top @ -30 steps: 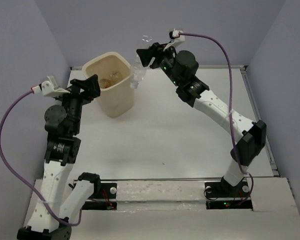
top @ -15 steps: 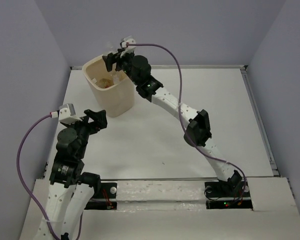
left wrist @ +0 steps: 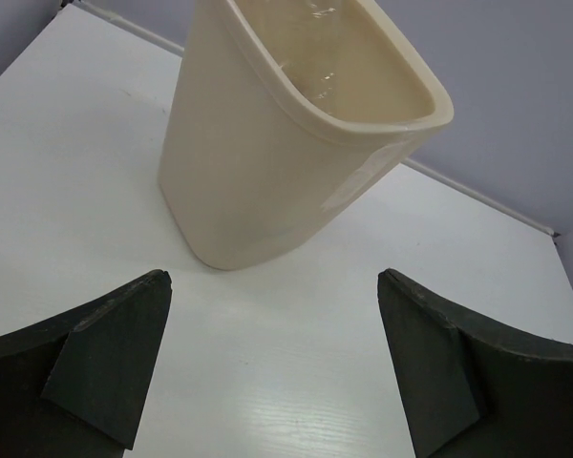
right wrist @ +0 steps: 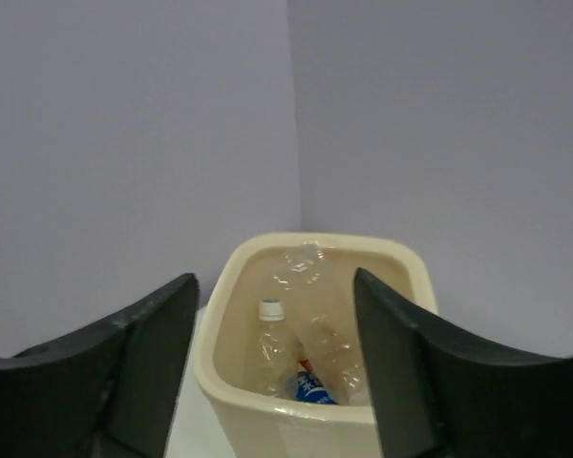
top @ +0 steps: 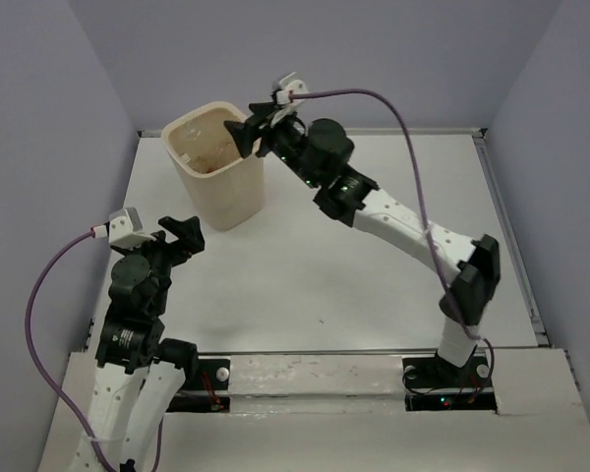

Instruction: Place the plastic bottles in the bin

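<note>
Right wrist: plastic bottles (right wrist: 301,358) lie in the bin (right wrist: 406,262) | right gripper (right wrist: 274,280) apart, empty, near bin | left gripper (left wrist: 274,279) apart, empty | bottles look light, squashy, slippery; hold one gently round its middle.

No words, brands or numbers can be read in any view, only a blue label (right wrist: 310,386) with white marks, on one of the plastic bottles (right wrist: 267,348) inside the bin (right wrist: 220,296), too small and blurred to make out
</note>
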You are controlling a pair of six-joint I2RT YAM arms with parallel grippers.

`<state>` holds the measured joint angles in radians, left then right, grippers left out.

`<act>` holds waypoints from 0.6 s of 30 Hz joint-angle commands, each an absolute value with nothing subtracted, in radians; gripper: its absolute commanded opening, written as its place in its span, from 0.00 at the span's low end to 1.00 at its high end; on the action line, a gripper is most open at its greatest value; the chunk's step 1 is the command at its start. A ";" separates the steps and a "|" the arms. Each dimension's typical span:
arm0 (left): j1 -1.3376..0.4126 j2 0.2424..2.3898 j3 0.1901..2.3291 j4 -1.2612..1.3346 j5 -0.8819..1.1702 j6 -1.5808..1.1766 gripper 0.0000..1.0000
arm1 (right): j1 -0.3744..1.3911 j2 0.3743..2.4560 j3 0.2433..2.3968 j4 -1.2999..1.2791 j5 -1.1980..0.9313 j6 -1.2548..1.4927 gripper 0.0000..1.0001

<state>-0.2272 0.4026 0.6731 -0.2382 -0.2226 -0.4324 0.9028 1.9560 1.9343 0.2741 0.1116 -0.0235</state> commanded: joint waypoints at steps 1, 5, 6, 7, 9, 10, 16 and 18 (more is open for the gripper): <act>-0.222 0.367 0.706 -0.213 -0.224 -0.422 0.99 | 0.893 1.633 1.673 0.407 0.143 0.040 0.45; -0.224 0.356 0.749 -0.155 -0.118 -0.425 0.99 | 0.893 1.303 1.302 0.393 0.186 0.092 0.00; -0.224 0.357 0.767 -0.122 -0.070 -0.434 0.99 | 0.893 1.170 1.167 0.384 0.205 0.109 0.00; -0.224 0.363 0.784 -0.106 -0.023 -0.442 0.99 | 0.893 1.034 1.105 0.362 0.234 0.141 0.00; -0.224 0.371 0.793 -0.049 0.033 -0.462 0.99 | 0.893 0.902 0.949 0.321 0.271 0.173 0.00; -0.224 0.373 0.795 -0.032 0.057 -0.469 0.99 | 0.893 0.837 0.907 0.295 0.285 0.187 0.06; -0.224 0.383 0.755 0.066 0.166 -0.509 0.99 | 0.893 0.422 0.732 -0.018 0.406 0.287 1.00; -0.224 0.385 0.735 0.077 0.189 -0.515 0.99 | 0.893 0.350 0.680 -0.118 0.419 0.314 1.00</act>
<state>-0.2272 0.3721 0.7589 -0.0265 0.0814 -0.4904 0.8909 0.4652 0.7464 0.1066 0.3355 0.2295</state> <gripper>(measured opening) 0.989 0.986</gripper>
